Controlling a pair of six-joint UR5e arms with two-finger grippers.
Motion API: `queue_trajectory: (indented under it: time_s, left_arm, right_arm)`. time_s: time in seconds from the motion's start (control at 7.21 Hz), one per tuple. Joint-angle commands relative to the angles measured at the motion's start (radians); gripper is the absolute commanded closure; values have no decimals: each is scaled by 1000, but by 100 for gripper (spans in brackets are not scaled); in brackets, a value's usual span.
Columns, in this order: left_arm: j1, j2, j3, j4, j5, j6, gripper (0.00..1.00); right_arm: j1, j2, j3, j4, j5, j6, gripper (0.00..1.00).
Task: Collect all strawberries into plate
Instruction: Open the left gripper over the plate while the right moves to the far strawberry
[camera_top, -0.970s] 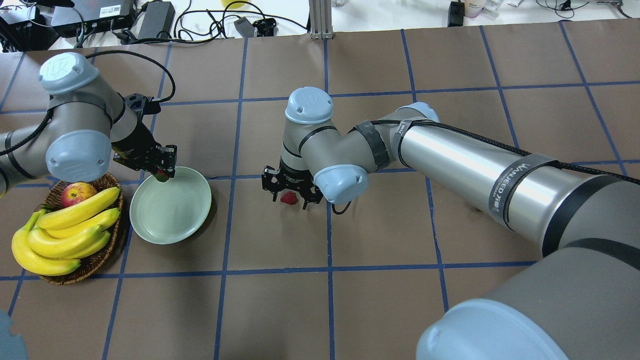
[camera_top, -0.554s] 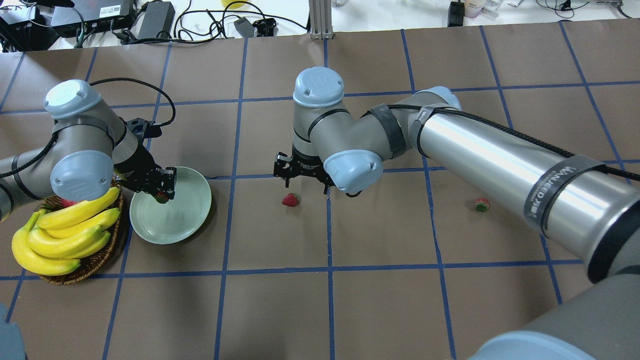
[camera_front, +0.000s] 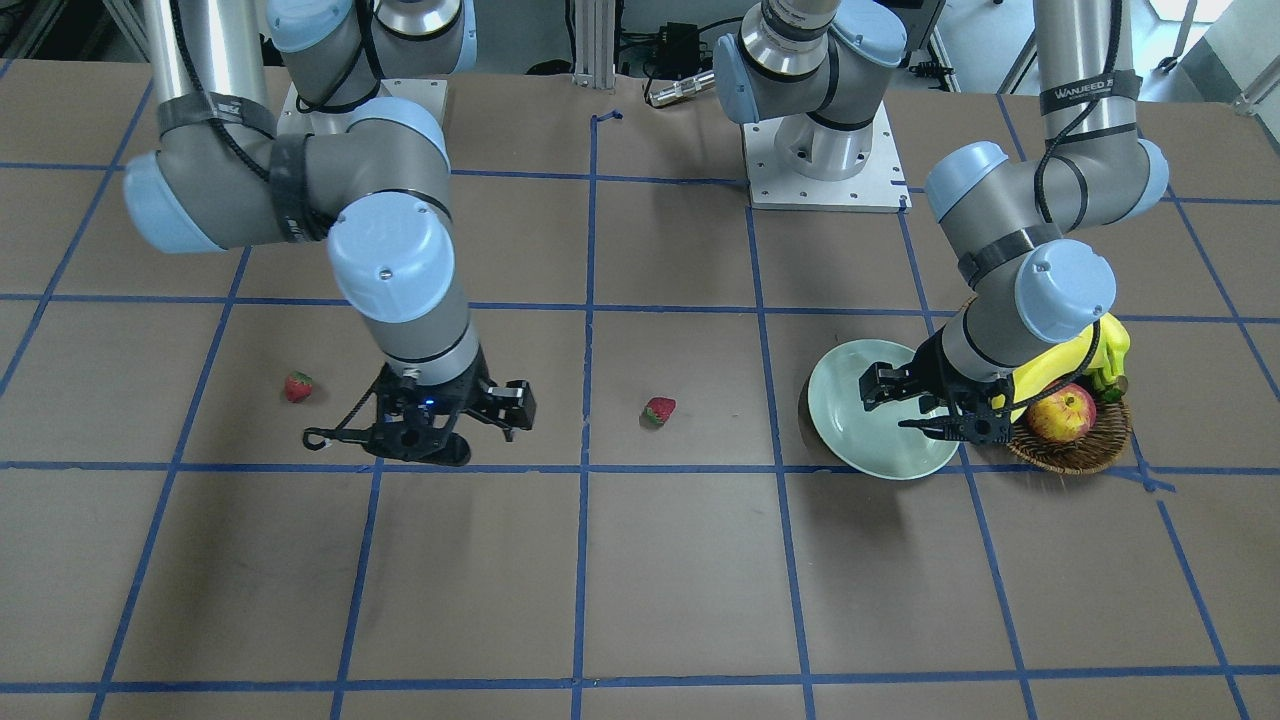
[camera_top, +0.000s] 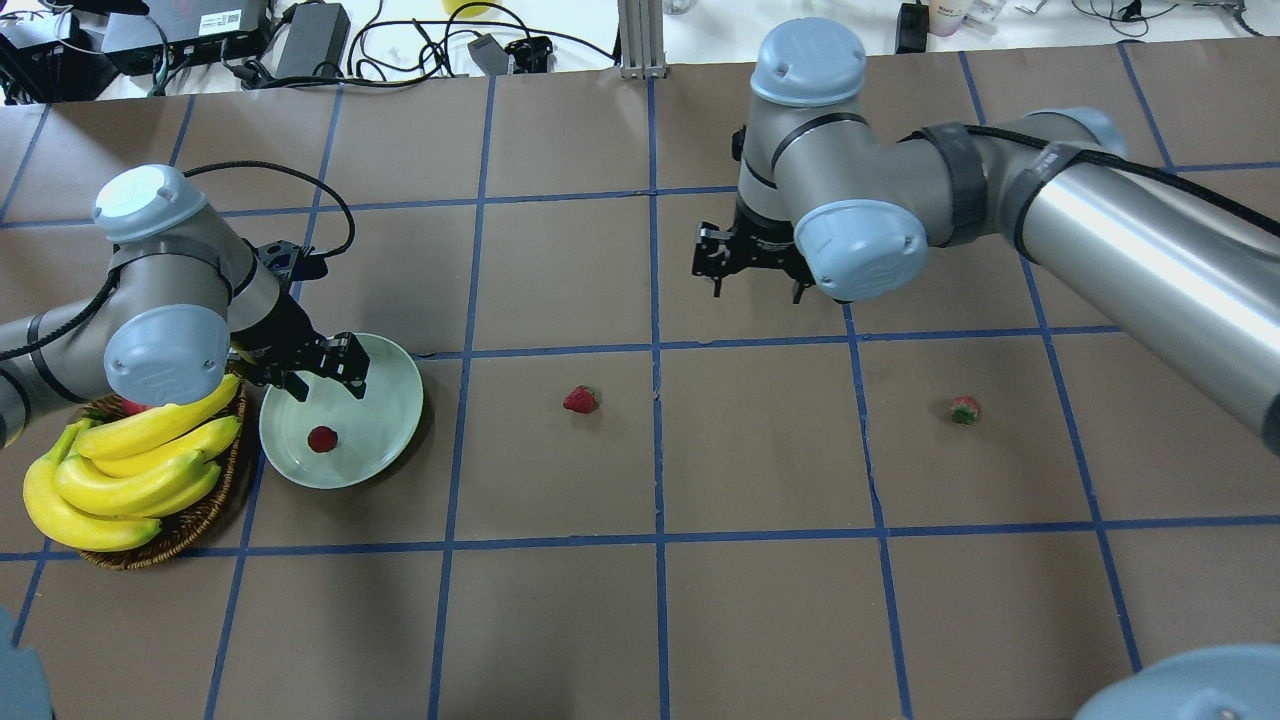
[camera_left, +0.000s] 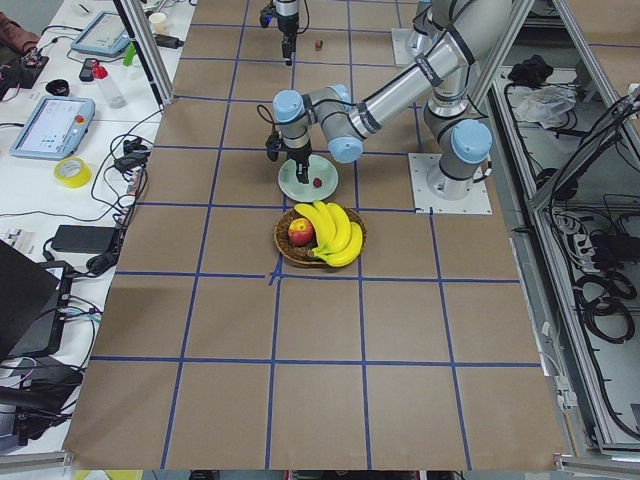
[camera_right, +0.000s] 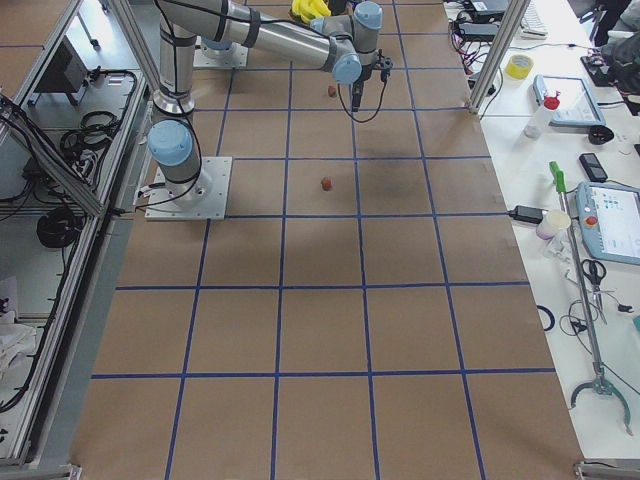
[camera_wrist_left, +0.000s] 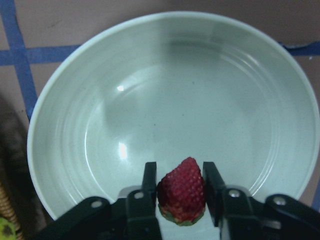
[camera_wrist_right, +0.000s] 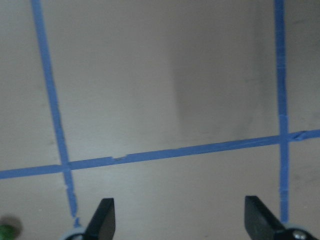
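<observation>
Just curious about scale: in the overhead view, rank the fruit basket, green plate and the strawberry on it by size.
Largest: basket and plate, similar in width; the basket is partly covered, so I won't rank them.
Smallest: strawberry, far smaller.

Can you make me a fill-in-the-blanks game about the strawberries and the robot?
The plate holds exactly ___ strawberry.
___ strawberries lie on the bare table.
The basket holds bananas and one ___.
The right gripper holds ___.
Missing words: one, two, apple, nothing.
</observation>
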Motion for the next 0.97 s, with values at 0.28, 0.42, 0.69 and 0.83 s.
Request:
queue_trajectory:
  time_s: [0.28, 0.42, 0.69, 0.83]
  left_arm:
    - [-316, -9, 145, -73, -8, -513, 0]
    - [-382, -25, 140, -59, -28, -653, 0]
    - [-450, -69, 128, -21, -22, -793, 0]
    - [-493, -98, 117, 25, -21, -917, 0]
  right_arm:
    - [-324, -106, 330, -161, -60, -349, 14]
    - [-331, -104, 362, -214, -63, -378, 15]
    - [-357, -103, 396, -214, -63, -398, 15]
    - [-359, -100, 414, -218, -60, -398, 16]
